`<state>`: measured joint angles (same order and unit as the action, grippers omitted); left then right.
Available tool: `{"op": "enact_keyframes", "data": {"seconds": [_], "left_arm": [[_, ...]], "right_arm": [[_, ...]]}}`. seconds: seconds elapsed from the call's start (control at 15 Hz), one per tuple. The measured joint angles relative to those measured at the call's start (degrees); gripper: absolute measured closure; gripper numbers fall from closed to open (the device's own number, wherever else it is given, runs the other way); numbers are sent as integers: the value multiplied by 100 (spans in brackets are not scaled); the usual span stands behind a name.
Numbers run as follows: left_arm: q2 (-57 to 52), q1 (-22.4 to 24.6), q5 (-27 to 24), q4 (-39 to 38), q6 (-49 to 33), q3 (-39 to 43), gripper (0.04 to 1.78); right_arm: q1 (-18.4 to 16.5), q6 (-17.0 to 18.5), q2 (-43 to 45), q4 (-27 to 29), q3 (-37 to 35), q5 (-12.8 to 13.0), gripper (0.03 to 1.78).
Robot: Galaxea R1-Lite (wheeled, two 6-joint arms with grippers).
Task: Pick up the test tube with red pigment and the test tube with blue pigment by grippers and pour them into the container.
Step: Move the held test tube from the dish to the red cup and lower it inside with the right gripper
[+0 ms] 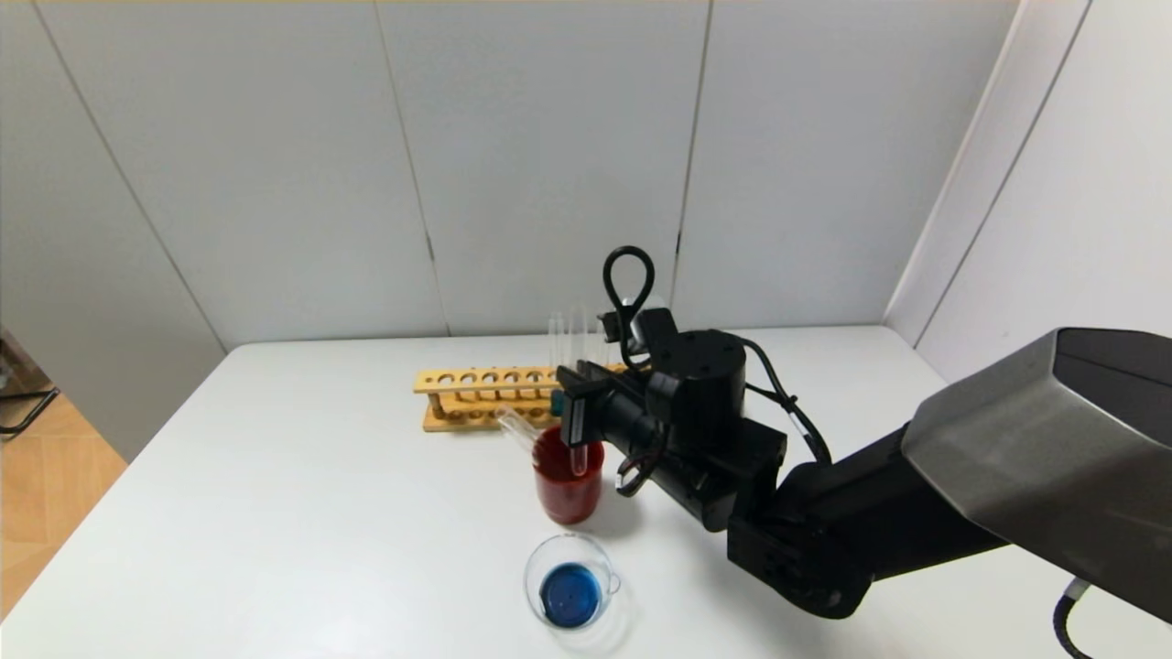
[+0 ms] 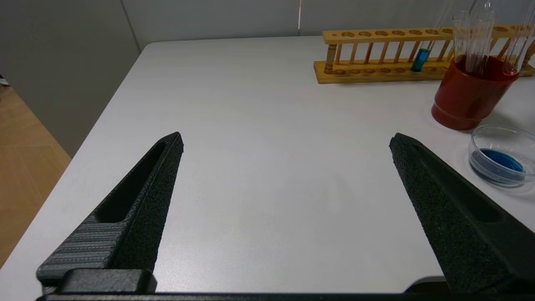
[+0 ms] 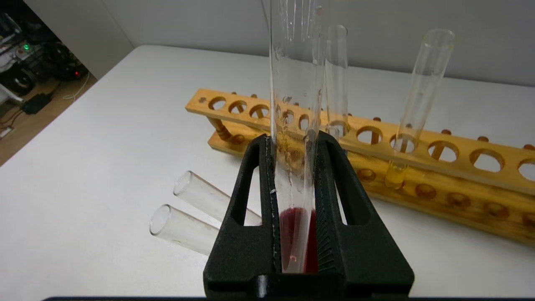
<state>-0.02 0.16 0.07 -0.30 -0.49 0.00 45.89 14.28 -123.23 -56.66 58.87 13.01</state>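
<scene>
Evidently pinched upright in the pressed-in jaws of the right gripper (image 3: pixel 292 142): a slim test tube (image 3: pixel 294 83), gripped low on its body, droplets clinging inside. Held just above the dark-red cup (image 1: pixel 568 490) with its rounded end dipping past the rim, probably being lifted out from beside the empty tubes (image 3: pixel 200 196) leaning there. Hard to tell whether the red at its bottom is pigment or only the cup seen through the glass.

Nearer the robot on the desk (image 1: pixel 320 503), apart from the cup: the container (image 1: pixel 549 554), holding blue liquid only, so likely no red poured yet.

Parked off to the side, jaws spread wide over bare desk: the left gripper (image 2: pixel 286 140).

Partly masked by the arm in the head view: the wooden rack (image 3: pixel 418 142).
</scene>
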Motion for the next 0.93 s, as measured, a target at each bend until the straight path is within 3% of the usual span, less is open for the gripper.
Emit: {"op": "enact_keyframes", "data": {"seconds": [0.67,0.93], "left_arm": [[0,0,0,0,-2,0,7],[0,0,2,0,-2,0,7]], "right_arm": [[-63,22,13,-15,118,2,149],[-68,-4,-151,-336,182,2,149]]}}
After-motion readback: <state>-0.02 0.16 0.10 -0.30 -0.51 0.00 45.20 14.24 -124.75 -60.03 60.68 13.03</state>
